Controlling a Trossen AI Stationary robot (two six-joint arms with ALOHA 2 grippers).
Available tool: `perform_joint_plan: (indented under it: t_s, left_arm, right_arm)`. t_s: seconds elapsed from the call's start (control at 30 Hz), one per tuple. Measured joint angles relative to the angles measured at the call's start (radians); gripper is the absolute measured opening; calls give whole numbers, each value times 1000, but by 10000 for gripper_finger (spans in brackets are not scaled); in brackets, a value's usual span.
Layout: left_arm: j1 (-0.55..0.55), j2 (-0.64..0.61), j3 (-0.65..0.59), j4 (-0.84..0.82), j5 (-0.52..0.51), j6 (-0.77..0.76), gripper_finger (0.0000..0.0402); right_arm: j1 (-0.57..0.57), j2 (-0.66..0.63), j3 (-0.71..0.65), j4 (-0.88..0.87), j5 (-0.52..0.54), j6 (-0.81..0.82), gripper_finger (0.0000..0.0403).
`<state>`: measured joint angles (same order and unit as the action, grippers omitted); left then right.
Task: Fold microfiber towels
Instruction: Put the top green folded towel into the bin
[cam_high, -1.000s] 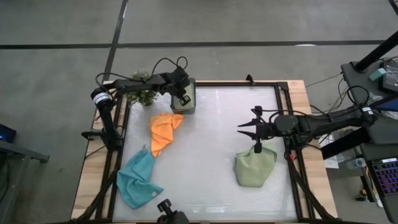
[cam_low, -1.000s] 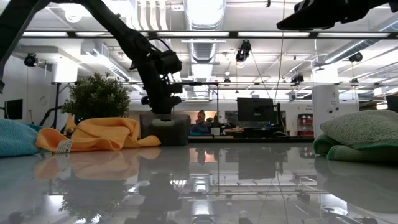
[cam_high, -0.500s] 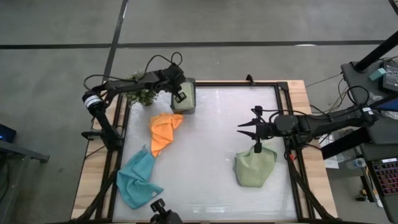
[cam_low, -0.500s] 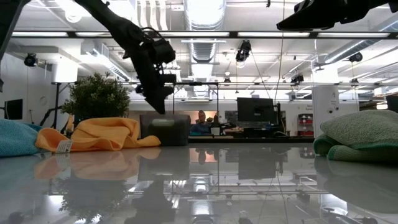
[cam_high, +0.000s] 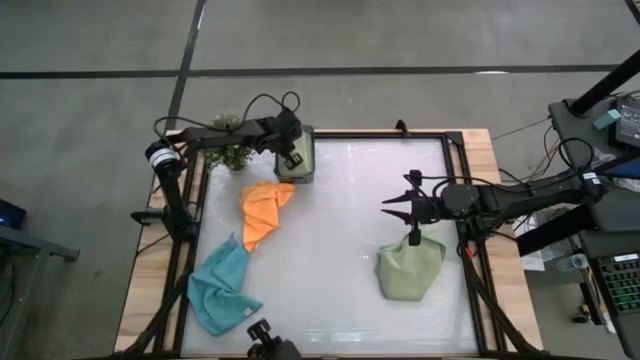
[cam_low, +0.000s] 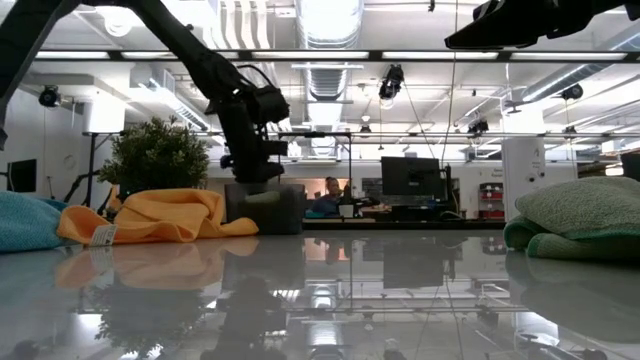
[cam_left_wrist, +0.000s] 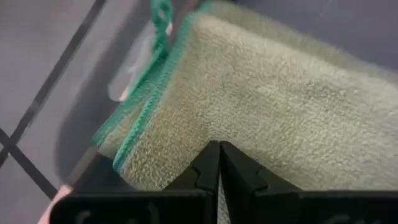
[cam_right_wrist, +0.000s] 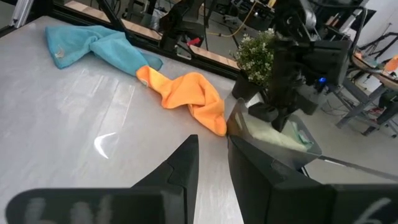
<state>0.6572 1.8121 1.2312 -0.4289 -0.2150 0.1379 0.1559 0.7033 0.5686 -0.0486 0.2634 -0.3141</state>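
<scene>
Your left arm reaches across the table's far left corner, its wrist bent down over the small dark grey box (cam_high: 298, 160) beside the little green potted plant (cam_high: 231, 152). The left gripper (cam_high: 291, 158) is clenched: in the left wrist view its two dark fingers (cam_left_wrist: 219, 167) meet tip to tip, pressed against the folded sage green microfiber towel (cam_left_wrist: 273, 112) that lies in the box. You cannot tell from the pictures whether any of that cloth is pinched between them. The towel's green stitched hem (cam_left_wrist: 144, 106) runs along the box wall.

Your right arm stretches level from the table's right edge toward the middle. The right gripper (cam_high: 393, 210) hangs above bare table with its fingers (cam_right_wrist: 181, 165) slightly apart, grasping nothing.

The second sage green microfiber towel (cam_high: 408, 268) lies bunched on the table just beside and nearer than the right gripper, below the arm's wrist, its wide end toward the arm.

The orange microfiber towel (cam_high: 262, 212) lies just in front of the box, near the left gripper, its long axis slanting from the box toward the near left. The light blue microfiber towel (cam_high: 221, 288) lies crumpled at the near left corner, touching the orange one's lower tip, well apart from both grippers.
</scene>
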Motion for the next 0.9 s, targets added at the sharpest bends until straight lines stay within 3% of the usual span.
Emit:
perform_joint_plan:
  t_s: [0.3, 0.43, 0.9]
  left_arm:
    - [-50, -132, 6, -90, 75, 0, 0]
    - [-61, -127, -10, -144, 106, -11, 0]
    - [-80, -46, -62, -51, 154, -26, 0]
  right_arm:
    - [-6, 0, 0, -1, 0, 0, 79]
    - [-6, 0, 0, -2, 0, 4, 79]
    - [-6, 0, 0, -3, 0, 0, 79]
